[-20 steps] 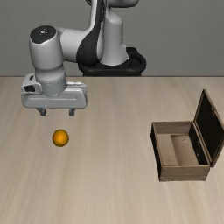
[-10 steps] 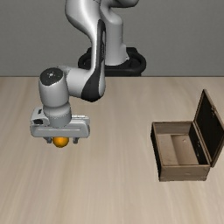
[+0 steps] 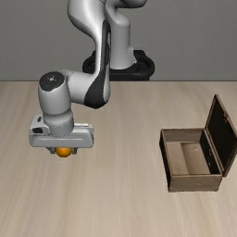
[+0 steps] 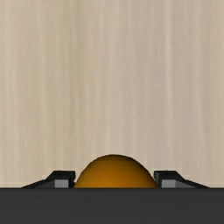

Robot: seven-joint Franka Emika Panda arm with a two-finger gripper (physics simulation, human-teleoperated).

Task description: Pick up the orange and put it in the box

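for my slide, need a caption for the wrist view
Close-up of the orange held between the gripper fingers, with the pale wood-grain table behind it

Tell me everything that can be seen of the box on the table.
The box is dark brown, looks wooden, and is rectangular with low walls. Its hinged lid stands open, raised on the side toward the exterior view's right. The inside looks bare. It rests flat on the light wood-grain table, at the exterior view's right, and nothing else touches it.
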